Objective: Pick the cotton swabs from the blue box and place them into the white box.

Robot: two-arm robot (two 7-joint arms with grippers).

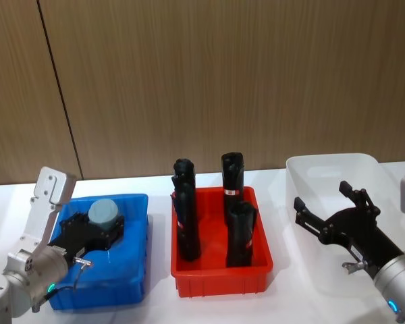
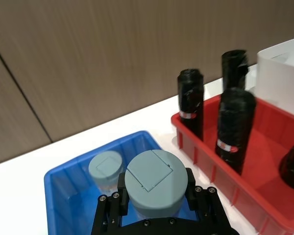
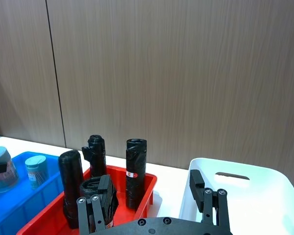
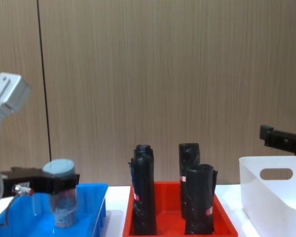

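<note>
So the left gripper (image 1: 101,231) is clamped on the sides of 1 cotton swab jar (image 1: 102,212), over the back part of the blue box (image 1: 131,270). Can't tell if the jar's off the floor. A 2nd jar (image 2: 105,169) stands in the box just beside it. In the middle, the red tray (image 1: 219,277) has 4 black rolls (image 1: 239,233) standing upright. Then the right gripper (image 1: 322,196) hangs over the white box (image 1: 324,169), fingers spread wide, holding nothing.

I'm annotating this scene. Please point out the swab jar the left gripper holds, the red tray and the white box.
Held swab jar (image 1: 102,212): head view, its grey lid.
Red tray (image 1: 223,281): head view, its front wall.
White box (image 4: 269,202): chest view, side wall below the handle cutout.
</note>
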